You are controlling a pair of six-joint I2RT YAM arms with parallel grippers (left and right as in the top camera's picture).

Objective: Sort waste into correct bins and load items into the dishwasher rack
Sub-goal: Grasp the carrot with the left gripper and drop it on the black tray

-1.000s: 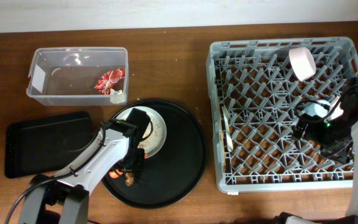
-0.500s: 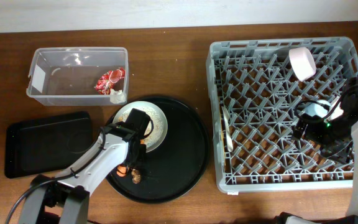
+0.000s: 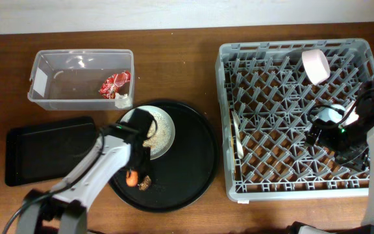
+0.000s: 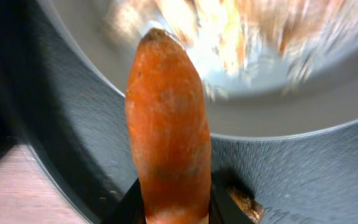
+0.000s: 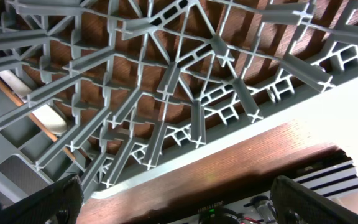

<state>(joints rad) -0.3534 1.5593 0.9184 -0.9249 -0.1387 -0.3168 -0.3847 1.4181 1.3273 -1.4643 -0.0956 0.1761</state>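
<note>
My left gripper is shut on the orange carrot piece, held just above the round black tray, beside the pale plate with shredded food bits. Brown crumbs lie on the tray next to it. The clear tub holds the red-and-silver wrapper and a white scrap. The shallow black tray lies at the left. My right gripper is open and empty over the grey rack, near its front right edge. The rack holds a pink dish and a light-blue cup.
A pale upright item stands in the rack's left part. The brown table shows between the tub and the rack, with the white wall edge at the back.
My left gripper has closed on the carrot piece, shifting slightly over the round tray. The right arm has not moved.
</note>
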